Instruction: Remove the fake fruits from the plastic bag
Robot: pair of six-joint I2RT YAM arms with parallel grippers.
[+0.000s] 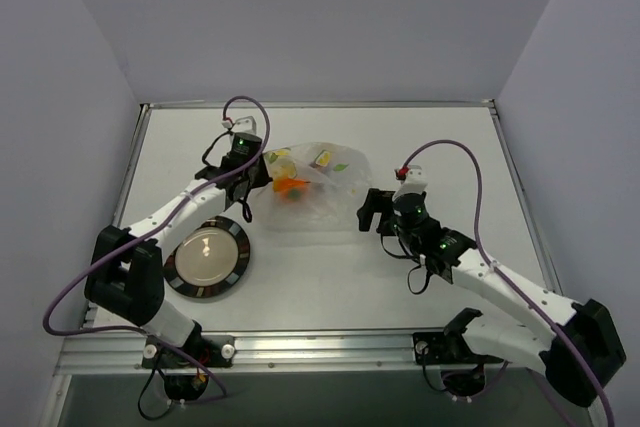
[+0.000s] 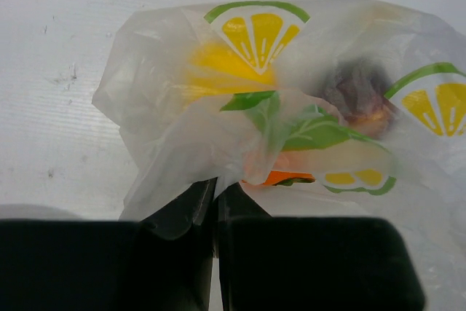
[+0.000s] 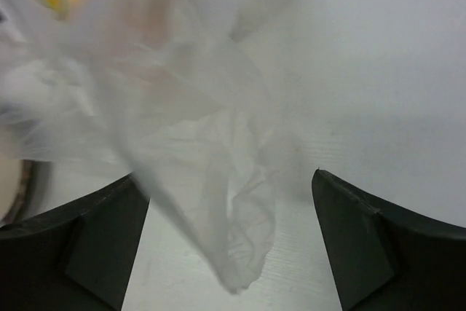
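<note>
On the worktop [image 1: 330, 277] the bag [image 1: 325, 202] lies between the arms, with the fruits [image 1: 292, 185] inside. The left claw [image 2: 215, 194] pinches its film; the right claw [image 3: 227, 202] stands wide around a loose corner. The next move, I think, is to close the right one and pull the bag open.

White arms [image 1: 172, 211], black joints [image 1: 128, 277] (purple cables [image 1: 245, 99])

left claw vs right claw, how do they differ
The left claw is shut, pinching a fold of the plastic bag; the right claw is open with loose film lying between its jaws. The left claw is at the bag's left end, the right claw at its right end. Both face the bag.
</note>
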